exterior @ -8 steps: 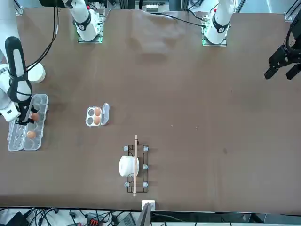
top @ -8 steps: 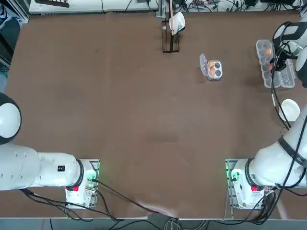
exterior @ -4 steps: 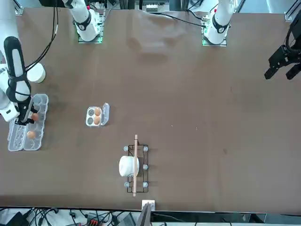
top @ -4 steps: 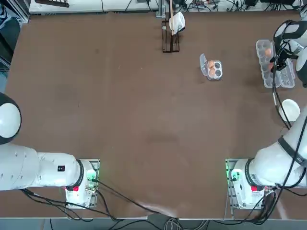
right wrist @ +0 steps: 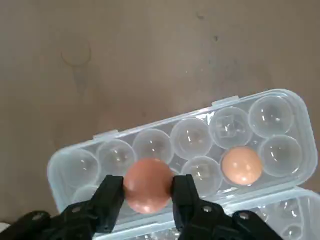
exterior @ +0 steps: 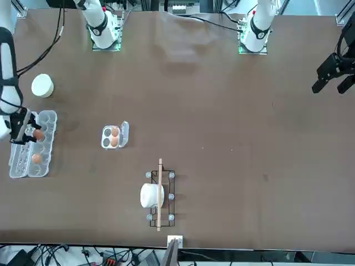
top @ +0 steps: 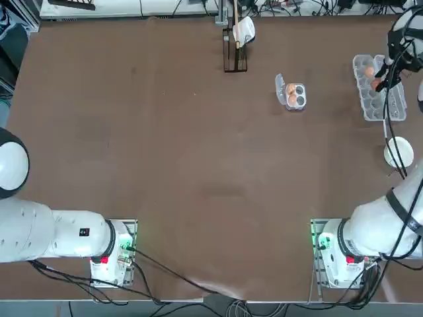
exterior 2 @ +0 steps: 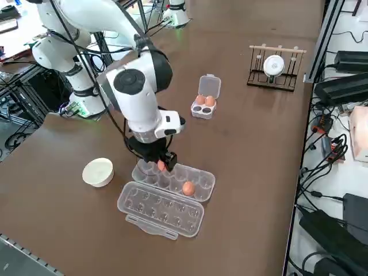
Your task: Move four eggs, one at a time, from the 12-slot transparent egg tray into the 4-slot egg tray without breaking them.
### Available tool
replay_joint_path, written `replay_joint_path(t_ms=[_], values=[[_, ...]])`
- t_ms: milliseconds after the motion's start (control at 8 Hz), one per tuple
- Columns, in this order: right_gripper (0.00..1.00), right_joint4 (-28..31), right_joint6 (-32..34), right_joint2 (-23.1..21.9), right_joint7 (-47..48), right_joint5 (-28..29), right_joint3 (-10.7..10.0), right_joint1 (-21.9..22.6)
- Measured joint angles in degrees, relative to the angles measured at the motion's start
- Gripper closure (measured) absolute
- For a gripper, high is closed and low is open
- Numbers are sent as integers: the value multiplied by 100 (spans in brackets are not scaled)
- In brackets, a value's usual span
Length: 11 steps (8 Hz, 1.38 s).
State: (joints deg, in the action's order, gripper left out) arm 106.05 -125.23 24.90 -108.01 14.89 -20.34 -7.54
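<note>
"What did your jaws have hold of?"

"An egg. My right jaws [right wrist: 148, 194] were closed on its two sides, and the egg [right wrist: 148, 185] sat between them, over the long 12-slot tray [exterior 2: 205, 177]. I could not tell whether it had fully cleared the cups."

"And the others?"

"One more egg [right wrist: 241, 165] lay in a cup of that long tray. Two eggs [exterior 2: 204, 100] already sat side by side in the 4-slot tray [exterior 2: 201, 113], with two cups free."

"Which way did the small tray lie from you?"

"To my left across the desk [top: 198, 165], well apart from the long tray and at about the same reach. My right arm [exterior 2: 138, 92] was the nearer one to the egg, so the move called for a leftward carry, high enough to pass the rim."

"Anything to mind?"

"The small tray's open lid [top: 280, 84] stood on its far-left side, so I judged the two free cups, on the side nearer me, easy to approach."
</note>
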Motion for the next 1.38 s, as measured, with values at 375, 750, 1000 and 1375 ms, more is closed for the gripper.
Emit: replay_joint_path(t_ms=[375, 750, 1000, 1375], values=[[44, 27, 728, -461, 1955, 5, 54, 408], [44, 325, 904, -905, 4261, 9, 87, 1312], [44, 579, 752, -1094, 5615, 10, 97, 1922], [44, 1106, -326, -1098, 7208, 10, 115, 2784]])
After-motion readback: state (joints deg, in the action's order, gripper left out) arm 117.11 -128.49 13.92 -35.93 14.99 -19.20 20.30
